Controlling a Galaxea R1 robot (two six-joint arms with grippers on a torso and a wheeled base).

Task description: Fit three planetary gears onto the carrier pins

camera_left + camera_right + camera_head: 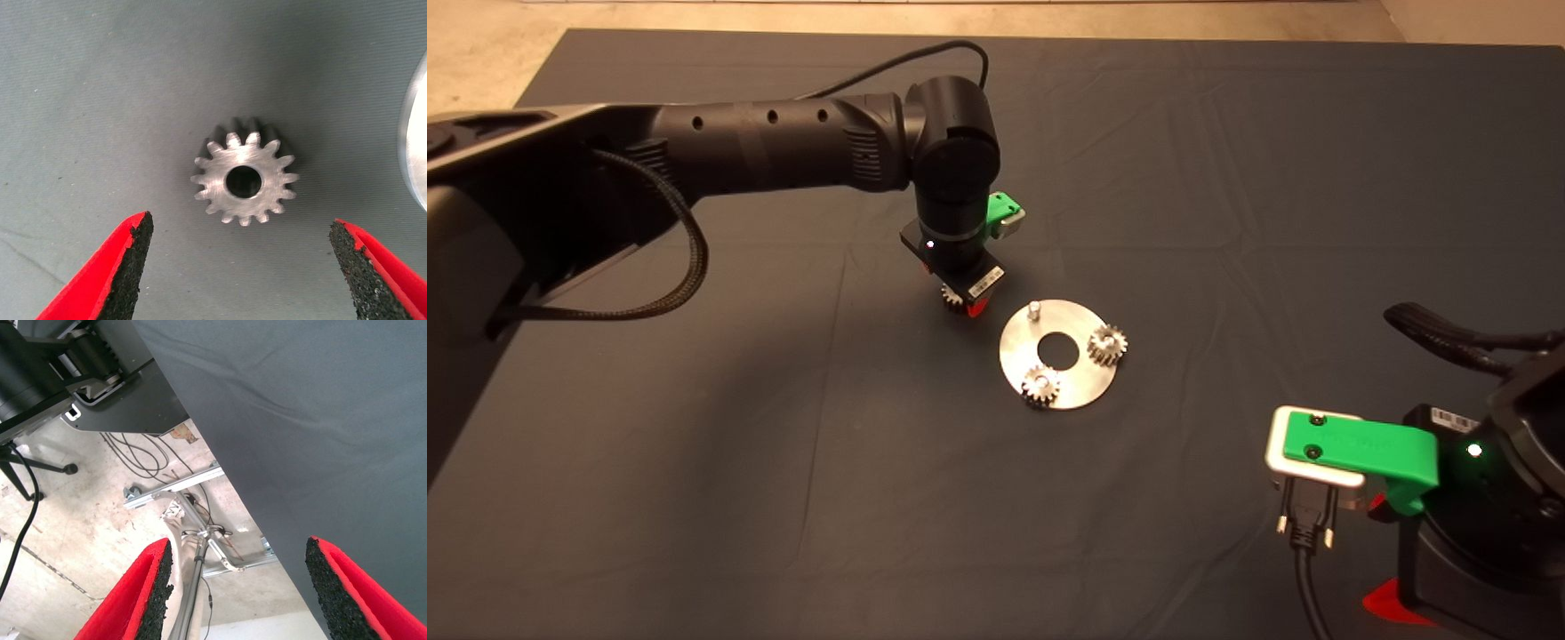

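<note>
A flat round silver disc [1069, 373] with a large centre hole lies on the dark mat. Two small silvery gears sit on its pins, one at the front [1040, 387] and one at the right [1108, 344]. One bare pin [1033, 311] stands at the disc's far left. A third gear [244, 179] lies flat on the mat just left of the disc, partly hidden under the left arm in the head view [953, 297]. My left gripper [240, 267] hangs above it, open, fingers on either side, not touching. My right gripper [237, 587] is parked at the lower right, open and empty.
The disc's edge [413, 140] shows beside the loose gear in the left wrist view. The right wrist view looks past the mat's edge [220, 467] at the floor, with cables and a metal frame [193, 520].
</note>
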